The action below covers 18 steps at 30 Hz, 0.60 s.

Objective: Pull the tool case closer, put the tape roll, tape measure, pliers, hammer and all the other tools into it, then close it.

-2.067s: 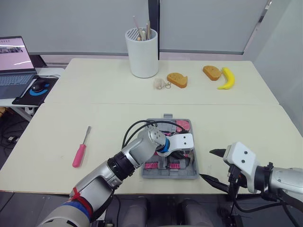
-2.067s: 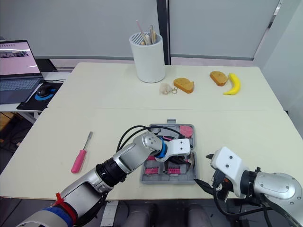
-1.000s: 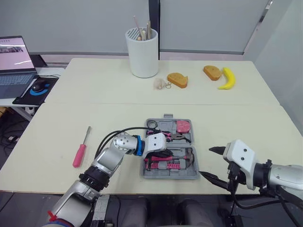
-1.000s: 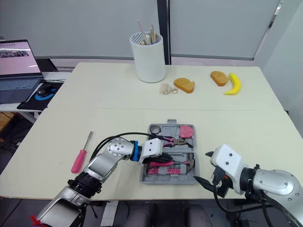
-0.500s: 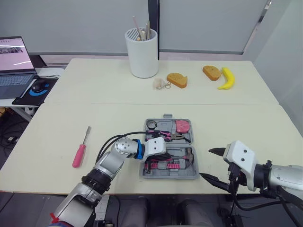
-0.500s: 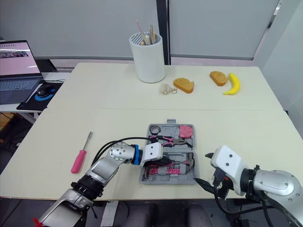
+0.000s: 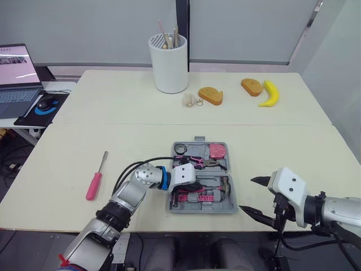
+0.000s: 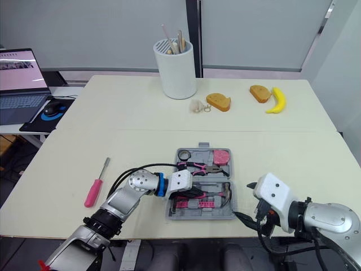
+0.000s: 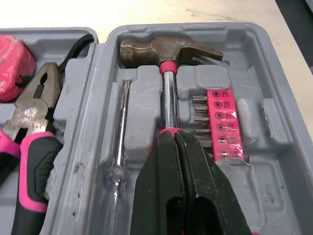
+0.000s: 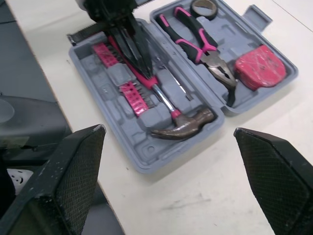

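The grey tool case point(image 7: 231, 208) lies open near the table's front edge. Its far half holds the tape roll point(image 7: 180, 148), the pink-handled pliers point(image 7: 203, 162) and the pink tape measure point(image 7: 217, 151). The hammer point(image 9: 168, 51) lies in its slot in the near half, beside a thin screwdriver point(image 9: 121, 127) and a pink bit strip point(image 9: 219, 122). My left gripper point(image 9: 173, 134) is shut, its fingers lying along the top of the hammer's pink handle. My right gripper point(image 7: 246, 194) hangs open just right of the case. A pink screwdriver point(image 7: 93, 185) lies on the table, left of the case.
A white holder with sticks point(image 7: 169, 62) stands at the back. Near it lie a small keyring charm point(image 7: 190, 100), two bread slices point(image 7: 211, 95) point(image 7: 252, 86) and a banana point(image 7: 269, 94). A laptop point(image 7: 20, 73) and a mouse sit on a side desk at the far left.
Over two seconds my left gripper has drawn back from the right side of the case to its left side; in the last half second it barely moved. The right gripper has stayed in place.
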{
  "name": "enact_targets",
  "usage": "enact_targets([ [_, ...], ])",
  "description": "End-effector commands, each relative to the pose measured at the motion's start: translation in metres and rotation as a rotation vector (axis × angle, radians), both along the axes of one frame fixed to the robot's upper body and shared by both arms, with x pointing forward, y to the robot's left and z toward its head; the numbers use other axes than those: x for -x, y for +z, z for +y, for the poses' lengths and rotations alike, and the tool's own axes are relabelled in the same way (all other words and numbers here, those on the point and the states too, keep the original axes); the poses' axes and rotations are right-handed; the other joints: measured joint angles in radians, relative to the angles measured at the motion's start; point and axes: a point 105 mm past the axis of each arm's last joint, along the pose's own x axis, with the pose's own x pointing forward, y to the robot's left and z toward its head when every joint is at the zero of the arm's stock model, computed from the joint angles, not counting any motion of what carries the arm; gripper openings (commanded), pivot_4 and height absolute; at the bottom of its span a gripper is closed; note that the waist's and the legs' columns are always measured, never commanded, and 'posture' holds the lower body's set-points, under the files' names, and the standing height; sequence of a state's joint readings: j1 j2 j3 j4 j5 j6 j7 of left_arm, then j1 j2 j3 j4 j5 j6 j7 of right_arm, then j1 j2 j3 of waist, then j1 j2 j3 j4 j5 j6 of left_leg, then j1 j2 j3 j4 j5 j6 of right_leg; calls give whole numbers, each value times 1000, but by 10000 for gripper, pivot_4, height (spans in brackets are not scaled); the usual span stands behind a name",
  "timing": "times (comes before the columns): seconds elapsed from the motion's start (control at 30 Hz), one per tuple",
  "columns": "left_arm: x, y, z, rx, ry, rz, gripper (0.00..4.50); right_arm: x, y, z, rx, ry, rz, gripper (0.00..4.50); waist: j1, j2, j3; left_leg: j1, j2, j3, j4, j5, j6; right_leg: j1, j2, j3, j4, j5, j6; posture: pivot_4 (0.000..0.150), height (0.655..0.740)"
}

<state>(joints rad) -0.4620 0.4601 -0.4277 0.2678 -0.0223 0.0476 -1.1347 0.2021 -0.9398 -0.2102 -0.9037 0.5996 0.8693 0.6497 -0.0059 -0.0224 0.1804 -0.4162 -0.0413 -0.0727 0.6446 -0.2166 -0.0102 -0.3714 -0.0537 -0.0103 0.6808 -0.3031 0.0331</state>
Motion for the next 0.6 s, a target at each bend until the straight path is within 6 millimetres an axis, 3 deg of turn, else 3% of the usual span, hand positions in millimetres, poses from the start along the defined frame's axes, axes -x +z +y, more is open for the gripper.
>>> enact_targets([
  [0.03, -9, 39, 16, 65, 31, -40, 1786, -12, 14, -10, -5, -4, -71, 45000, -2, 0, 0, 0, 0, 0, 0, 0, 0, 0, 0, 0, 0, 0, 0, 1500, 7400],
  [0.1, -12, 63, 30, 87, 57, -67, 5672, -18, 20, -16, -34, 4, -87, 45000, -1, 0, 0, 0, 0, 0, 0, 0, 0, 0, 0, 0, 0, 0, 0, 1500, 7400],
  [0.2, -17, 97, 59, 114, 148, -75, 14899, -25, 26, -34, -32, -1, -103, 45000, 0, 0, 0, 0, 0, 0, 0, 0, 0, 0, 0, 0, 0, 0, 0, 1500, 7400],
  [0.27, -23, 121, 103, 114, 292, -72, 21313, -32, 32, -51, -24, -27, -117, 45000, -3, 0, 0, 0, 0, 0, 0, 0, 0, 0, 0, 0, 0, 0, 0, 1500, 7400],
  [0.33, -24, 136, 131, 110, 390, -66, 27954, -37, 39, -63, -26, -43, -125, 45000, -11, 0, 1, 0, 1, 1, -1, 0, 0, -1, 0, 0, 0, 0, 0, 1500, 7400],
  [0.43, -15, 139, 196, 34, 575, -53, 37328, -39, 48, -77, -35, -64, -120, 45000, -19, 1, 1, 0, 1, 1, -2, 0, 0, -1, 0, 0, 0, 0, 0, 1500, 7400],
  [0.5, -5, 140, 227, -3, 670, -42, 43488, -41, 51, -86, -40, -81, -114, 45000, -22, 1, 1, 1, 1, 2, -2, 0, 0, -1, 0, 1, 0, 0, 0, 1500, 7400],
  [0.6, 16, 141, 270, -10, 809, -3, 44318, -45, 53, -98, -38, -109, -109, 45000, -20, 1, 1, 1, 1, 1, -2, 0, 0, -1, -1, 1, 0, 0, -1, 1500, 7400],
])
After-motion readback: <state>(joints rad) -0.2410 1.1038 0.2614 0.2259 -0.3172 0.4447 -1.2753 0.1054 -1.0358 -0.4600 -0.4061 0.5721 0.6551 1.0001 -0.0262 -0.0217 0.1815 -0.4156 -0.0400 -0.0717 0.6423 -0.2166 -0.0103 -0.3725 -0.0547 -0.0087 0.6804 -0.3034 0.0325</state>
